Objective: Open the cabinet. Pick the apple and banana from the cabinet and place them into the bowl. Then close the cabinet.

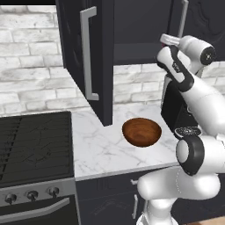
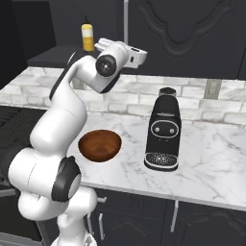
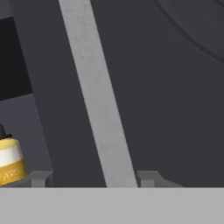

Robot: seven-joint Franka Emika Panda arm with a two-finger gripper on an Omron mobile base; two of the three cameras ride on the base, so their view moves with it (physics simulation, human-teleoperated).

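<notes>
Hand (image 3: 92,179) astride cabinet (image 2: 192,38) handle (image 3: 96,96), yellow bottle (image 3: 9,161) beside.

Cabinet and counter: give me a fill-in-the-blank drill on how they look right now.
1. The left door of the cabinet stands ____.
2. The wooden bowl on the counter holds ____.
3. In the hand view, the silver handle of the right door runs between the two ____ of the gripper.
4. The bottle on the cabinet shelf is ____ in colour.

Missing words: open; nothing; fingertips; yellow
</notes>
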